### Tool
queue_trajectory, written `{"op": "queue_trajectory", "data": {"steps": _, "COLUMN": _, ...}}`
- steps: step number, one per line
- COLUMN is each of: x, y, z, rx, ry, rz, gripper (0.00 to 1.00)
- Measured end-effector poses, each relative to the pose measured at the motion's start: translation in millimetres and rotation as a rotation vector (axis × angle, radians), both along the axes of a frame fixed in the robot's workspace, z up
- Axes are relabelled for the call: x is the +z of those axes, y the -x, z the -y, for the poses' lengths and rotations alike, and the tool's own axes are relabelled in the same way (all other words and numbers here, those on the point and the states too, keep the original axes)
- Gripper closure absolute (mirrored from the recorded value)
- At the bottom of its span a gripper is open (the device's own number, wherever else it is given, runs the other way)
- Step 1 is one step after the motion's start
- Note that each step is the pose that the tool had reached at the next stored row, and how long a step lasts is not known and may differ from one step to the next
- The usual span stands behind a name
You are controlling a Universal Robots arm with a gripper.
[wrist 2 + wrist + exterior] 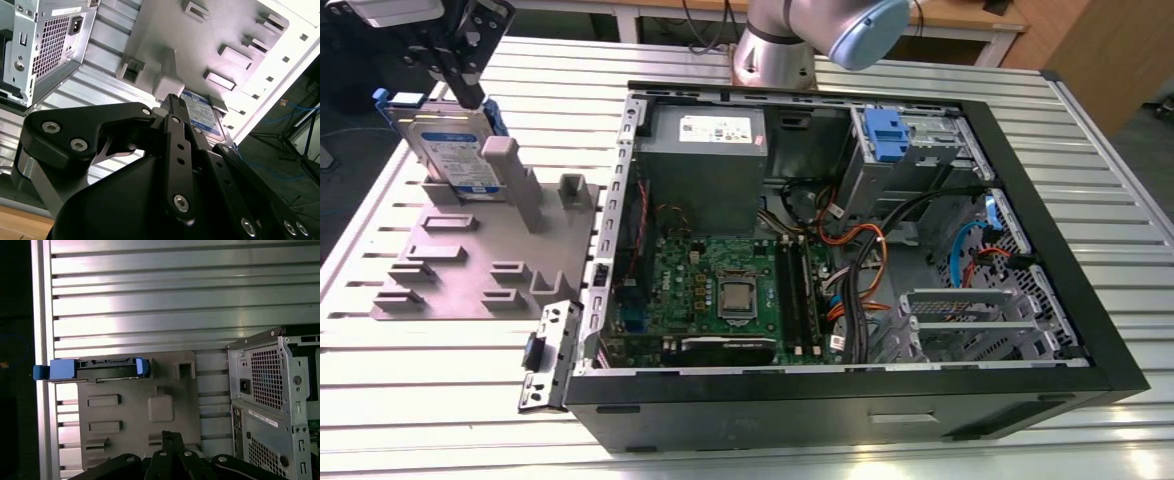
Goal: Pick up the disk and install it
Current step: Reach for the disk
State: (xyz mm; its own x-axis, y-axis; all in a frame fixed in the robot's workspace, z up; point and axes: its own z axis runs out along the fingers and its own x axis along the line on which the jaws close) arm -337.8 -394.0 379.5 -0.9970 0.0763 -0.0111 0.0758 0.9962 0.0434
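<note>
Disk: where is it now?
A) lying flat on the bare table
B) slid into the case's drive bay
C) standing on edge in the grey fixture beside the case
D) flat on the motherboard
C: in the exterior view the disk stands on edge in a slot of the grey fixture, on the exterior view's left of the open case, not inside it.
</note>
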Motion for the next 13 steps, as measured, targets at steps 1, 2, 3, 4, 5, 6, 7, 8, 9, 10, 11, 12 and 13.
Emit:
{"op": "queue_trajectory", "data": {"steps": 1, "x": 0.0, "y": 0.0, "z": 0.0, "rx": 0.000, "ry": 0.0000, "rz": 0.0000, "gripper": 0.89}}
{"op": "queue_trajectory", "data": {"steps": 2, "x": 0.0, "y": 0.0, "z": 0.0, "rx": 0.000, "ry": 0.0000, "rz": 0.0000, "gripper": 0.89}}
{"op": "queue_trajectory", "data": {"steps": 3, "x": 0.0, "y": 0.2, "z": 0.0, "rx": 0.000, "ry": 0.0000, "rz": 0.0000, "gripper": 0.89}}
{"op": "queue_trajectory", "data": {"steps": 4, "x": 0.0, "y": 0.3, "z": 0.0, "rx": 0.000, "ry": 0.0000, "rz": 0.0000, "gripper": 0.89}}
{"op": "queue_trajectory", "data": {"steps": 5, "x": 0.0, "y": 0.3, "z": 0.0, "rx": 0.000, "ry": 0.0000, "rz": 0.0000, "gripper": 0.89}}
{"op": "queue_trajectory", "data": {"steps": 6, "x": 0.0, "y": 0.3, "z": 0.0, "rx": 0.000, "ry": 0.0000, "rz": 0.0000, "gripper": 0.89}}
{"op": "queue_trajectory", "data": {"steps": 7, "x": 0.0, "y": 0.3, "z": 0.0, "rx": 0.000, "ry": 0.0000, "rz": 0.0000, "gripper": 0.89}}
{"op": "queue_trajectory", "data": {"steps": 8, "x": 0.0, "y": 0.3, "z": 0.0, "rx": 0.000, "ry": 0.0000, "rz": 0.0000, "gripper": 0.89}}
{"op": "queue_trajectory", "data": {"steps": 9, "x": 0.0, "y": 0.3, "z": 0.0, "rx": 0.000, "ry": 0.0000, "rz": 0.0000, "gripper": 0.89}}
{"op": "queue_trajectory", "data": {"steps": 10, "x": 0.0, "y": 0.3, "z": 0.0, "rx": 0.000, "ry": 0.0000, "rz": 0.0000, "gripper": 0.89}}
{"op": "queue_trajectory", "data": {"steps": 11, "x": 0.0, "y": 0.3, "z": 0.0, "rx": 0.000, "ry": 0.0000, "rz": 0.0000, "gripper": 0.89}}
{"op": "queue_trajectory", "data": {"steps": 12, "x": 0.0, "y": 0.3, "z": 0.0, "rx": 0.000, "ry": 0.0000, "rz": 0.0000, "gripper": 0.89}}
{"op": "queue_trajectory", "data": {"steps": 13, "x": 0.0, "y": 0.4, "z": 0.0, "rx": 0.000, "ry": 0.0000, "rz": 0.0000, "gripper": 0.89}}
